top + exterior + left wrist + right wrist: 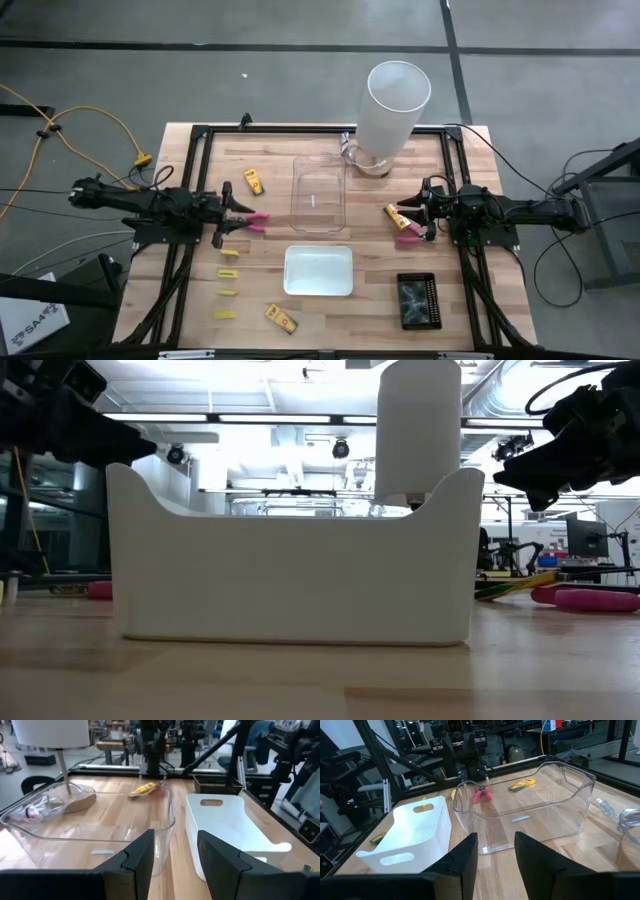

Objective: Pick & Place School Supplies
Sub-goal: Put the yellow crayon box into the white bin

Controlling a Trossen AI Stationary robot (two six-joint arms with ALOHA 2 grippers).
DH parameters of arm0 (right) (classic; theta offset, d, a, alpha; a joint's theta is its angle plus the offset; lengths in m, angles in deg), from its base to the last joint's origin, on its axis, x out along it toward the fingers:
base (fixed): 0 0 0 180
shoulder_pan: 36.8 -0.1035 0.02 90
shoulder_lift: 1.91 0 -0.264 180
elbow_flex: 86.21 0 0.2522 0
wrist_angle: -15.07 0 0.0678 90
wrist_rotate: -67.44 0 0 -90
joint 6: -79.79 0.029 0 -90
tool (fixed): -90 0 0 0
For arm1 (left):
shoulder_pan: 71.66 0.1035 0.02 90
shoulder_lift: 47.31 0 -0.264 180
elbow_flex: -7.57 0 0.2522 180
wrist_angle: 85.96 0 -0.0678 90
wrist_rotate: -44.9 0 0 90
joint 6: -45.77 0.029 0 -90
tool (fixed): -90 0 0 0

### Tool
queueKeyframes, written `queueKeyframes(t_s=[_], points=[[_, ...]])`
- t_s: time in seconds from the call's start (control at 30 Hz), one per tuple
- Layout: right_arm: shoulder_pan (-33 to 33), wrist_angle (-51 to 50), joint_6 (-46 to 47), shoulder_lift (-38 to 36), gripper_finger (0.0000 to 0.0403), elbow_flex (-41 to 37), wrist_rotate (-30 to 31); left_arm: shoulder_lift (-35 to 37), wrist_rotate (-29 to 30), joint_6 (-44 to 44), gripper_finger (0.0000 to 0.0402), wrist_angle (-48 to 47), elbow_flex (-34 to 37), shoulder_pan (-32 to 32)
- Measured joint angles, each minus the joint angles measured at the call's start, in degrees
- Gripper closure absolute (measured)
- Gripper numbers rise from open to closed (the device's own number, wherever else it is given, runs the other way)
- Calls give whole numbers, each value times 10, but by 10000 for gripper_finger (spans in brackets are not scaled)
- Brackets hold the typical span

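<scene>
From above, the left gripper (232,222) hovers over the counter (470,300) beside pink-handled scissors (257,220). The right gripper (418,215) sits by a yellow packet (397,214) and a second pink tool (408,238). Other packets (254,182) and small yellow blocks (230,272) lie on the left side, near the clear tray (319,193) and white tray (318,270).

At counter height the white tray fills the view, with what seems a pink handle (596,599) at the right.

Both wrist views show jaws parted and holding nothing.
</scene>
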Motion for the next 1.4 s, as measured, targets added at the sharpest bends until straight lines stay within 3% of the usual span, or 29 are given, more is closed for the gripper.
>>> queueKeyframes(t_s=[0.43, 0.73, 0.87, 1.13, 1.4], points=[[0, 0, 0, 0, 282, 0, 0, -189, -1, -11, 258, -15, -108, -16], [0, 0, 0, 0, 282, 0, 0, -295, -19, -29, 258, -17, -163, -98], [0, 0, 0, 0, 282, 0, 0, -329, -2, -29, 258, -40, -204, -142], [0, 0, 0, 0, 282, 0, 0, -400, 91, -29, 258, -125, -297, -236], [0, 0, 0, 0, 282, 0, 0, -491, 104, -42, 258, -139, -351, -296]])
